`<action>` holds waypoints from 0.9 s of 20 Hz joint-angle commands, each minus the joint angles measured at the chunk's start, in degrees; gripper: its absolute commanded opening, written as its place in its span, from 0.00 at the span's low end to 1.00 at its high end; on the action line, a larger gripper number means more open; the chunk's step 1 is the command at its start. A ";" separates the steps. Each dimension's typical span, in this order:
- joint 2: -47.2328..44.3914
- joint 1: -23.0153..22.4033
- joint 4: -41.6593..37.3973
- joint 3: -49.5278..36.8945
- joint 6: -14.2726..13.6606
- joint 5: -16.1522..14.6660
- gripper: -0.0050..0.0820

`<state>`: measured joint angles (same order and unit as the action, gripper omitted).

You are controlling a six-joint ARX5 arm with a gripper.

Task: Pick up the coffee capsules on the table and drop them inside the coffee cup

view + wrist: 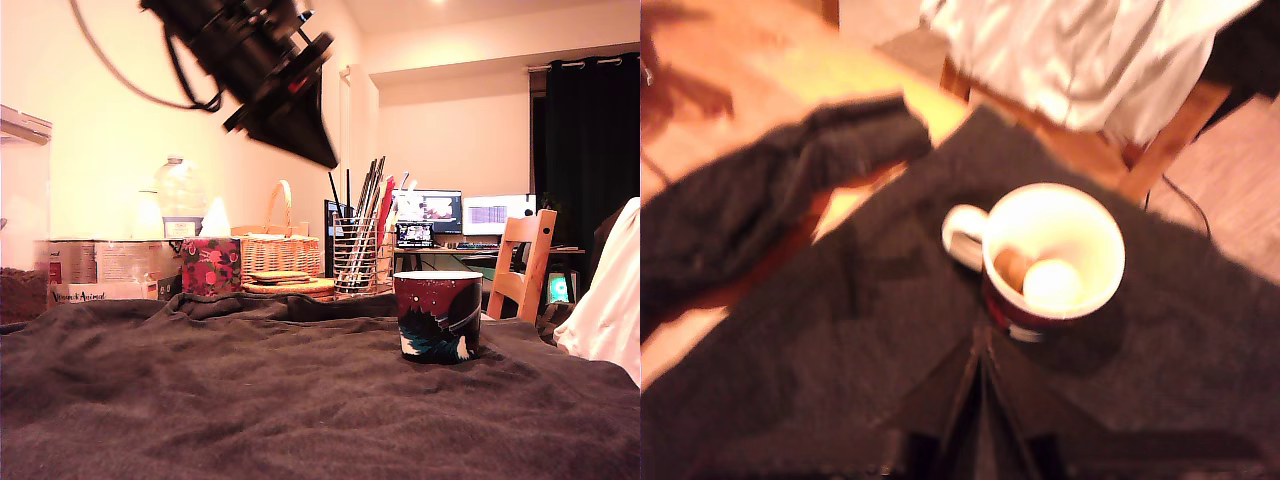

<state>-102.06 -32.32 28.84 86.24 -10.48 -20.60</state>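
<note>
Arm (262,62): all black, bulky, built from stacked cylindrical housings with a flat disc-like flange between them.
Gripper (305,135): black, narrowing to a dark wedge-shaped tip.
Cable (125,85): a thin dark lead loops loosely off the arm's body, with a thicker black one curling close beside it.
Fingers (962,415): seen from the wrist view, two long dark blades pressed together, blurred.
</note>
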 commanded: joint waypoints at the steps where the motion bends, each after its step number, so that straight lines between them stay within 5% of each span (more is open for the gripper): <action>1: 1.33 0.72 -1.79 -3.98 -0.07 0.17 0.03; 18: 21.38 14.05 -21.42 -37.51 6.71 1.62 0.03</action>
<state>-82.13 -18.81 8.56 50.48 -4.25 -18.94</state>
